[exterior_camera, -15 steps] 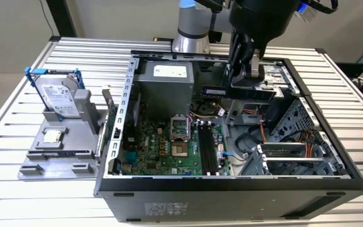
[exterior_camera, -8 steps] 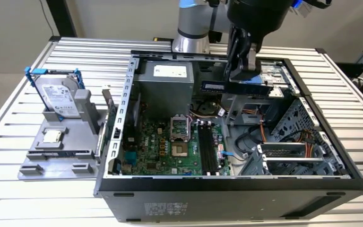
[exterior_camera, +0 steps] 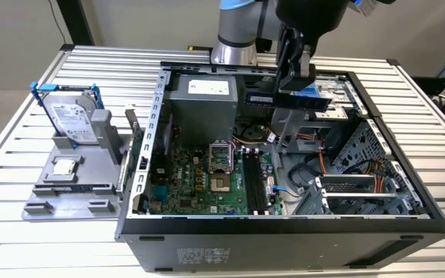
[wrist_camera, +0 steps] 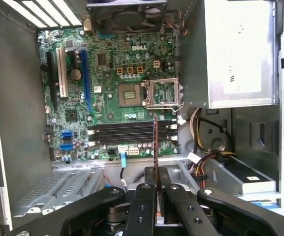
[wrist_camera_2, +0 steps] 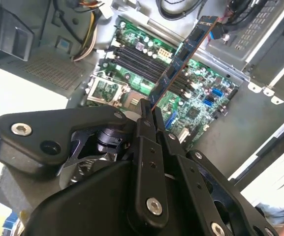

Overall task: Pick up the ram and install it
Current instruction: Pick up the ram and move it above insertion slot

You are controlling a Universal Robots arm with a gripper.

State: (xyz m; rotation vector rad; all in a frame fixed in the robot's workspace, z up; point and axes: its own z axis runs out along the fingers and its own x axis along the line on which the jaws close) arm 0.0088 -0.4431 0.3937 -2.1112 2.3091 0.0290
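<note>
The jaws stand narrow, clamped on the ram (wrist_camera_2: pixel 183 54), which the gripper (wrist_camera_2: pixel 149 112) holds pinched between its fingers, seen edge-on in the first wrist view. Below the fingertips, well apart from the stick, lie the black slots (wrist_camera: pixel 127 132) of the motherboard (wrist_camera: pixel 107 93). The open computer case (exterior_camera: pixel 154 145) surrounds them. Far off to one side stands a hard drive (exterior_camera: pixel 74 119).

Robotics lab/workshop bench, I'd say: my arm (exterior_camera: pixel 234 40) stands at the far edge of a slatted alu table (exterior_camera: pixel 21 255). Open PC case (exterior_camera: pixel 284 223) on it, grey parts fixture (exterior_camera: pixel 76 191) just beside, on the exterior view's left.
</note>
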